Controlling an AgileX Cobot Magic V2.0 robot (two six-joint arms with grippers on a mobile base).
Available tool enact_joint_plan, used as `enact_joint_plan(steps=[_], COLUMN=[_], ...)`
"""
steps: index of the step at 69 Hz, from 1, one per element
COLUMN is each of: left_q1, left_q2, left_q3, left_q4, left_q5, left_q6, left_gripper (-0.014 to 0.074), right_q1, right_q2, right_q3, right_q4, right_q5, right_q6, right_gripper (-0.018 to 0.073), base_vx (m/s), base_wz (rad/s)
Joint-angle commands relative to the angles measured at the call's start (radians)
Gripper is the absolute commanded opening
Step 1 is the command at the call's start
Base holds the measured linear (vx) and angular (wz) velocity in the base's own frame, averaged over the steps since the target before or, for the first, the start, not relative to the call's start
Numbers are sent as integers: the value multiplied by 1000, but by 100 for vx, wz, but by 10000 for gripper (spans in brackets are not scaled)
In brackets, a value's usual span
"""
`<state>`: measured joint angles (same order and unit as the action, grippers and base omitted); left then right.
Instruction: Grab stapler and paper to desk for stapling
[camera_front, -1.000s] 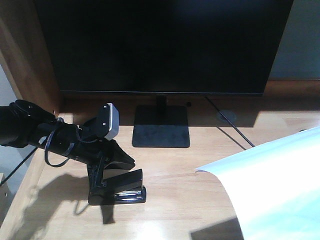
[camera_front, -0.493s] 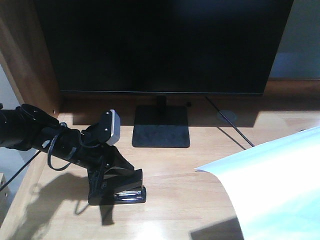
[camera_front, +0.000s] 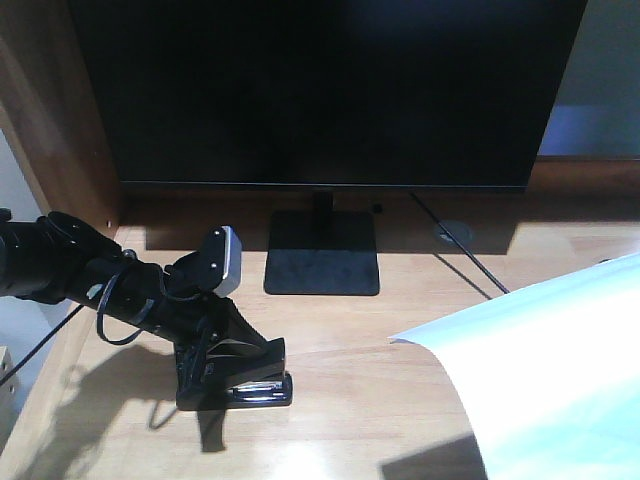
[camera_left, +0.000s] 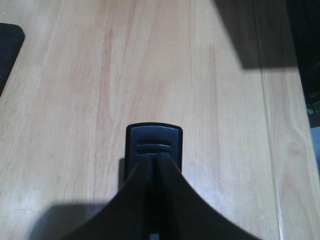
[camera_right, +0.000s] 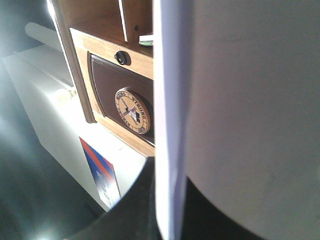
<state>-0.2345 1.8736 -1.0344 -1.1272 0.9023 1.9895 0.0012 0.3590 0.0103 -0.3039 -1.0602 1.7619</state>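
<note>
The black stapler (camera_front: 255, 378) rests on the light wood desk (camera_front: 400, 400), its top arm raised and a silver strip showing beneath. My left gripper (camera_front: 212, 362) comes in from the left and is shut, its fingertips on top of the stapler near its right end. In the left wrist view the shut fingers (camera_left: 137, 172) are on top of the stapler's ridged end (camera_left: 153, 140). The white paper (camera_front: 540, 370) hangs over the desk at the lower right, one corner pointing left. In the right wrist view my right gripper (camera_right: 167, 210) is shut on the paper's edge (camera_right: 167, 100).
A large black monitor (camera_front: 330, 90) stands at the back on a square base (camera_front: 322, 268), close behind the stapler. A round grommet (camera_front: 452, 232) with a black cable (camera_front: 470, 262) is at the back right. A dark wooden side panel (camera_front: 50, 110) bounds the left.
My left arm has sunk lower and shifted slightly right over the stapler. The stapler and the paper have stayed where they were.
</note>
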Motion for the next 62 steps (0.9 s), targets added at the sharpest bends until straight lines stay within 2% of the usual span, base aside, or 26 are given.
enact_joint_plan(steps=[1, 62], left_q1=[-4, -4], left_q2=[-42, -42], left_q3=[-24, -24], left_q4=[-42, -42], left_q5=[40, 40], left_q6=[-10, -10], left_gripper=[-6, -6], right_q1=[-1, -1], right_q2=[9, 9], right_q3=[-27, -27], right_q4=[7, 7], right_q5=[-53, -53], right_q6=[-11, -11], right_gripper=[-6, -6], base_vx=[0, 0], base_wz=[0, 0])
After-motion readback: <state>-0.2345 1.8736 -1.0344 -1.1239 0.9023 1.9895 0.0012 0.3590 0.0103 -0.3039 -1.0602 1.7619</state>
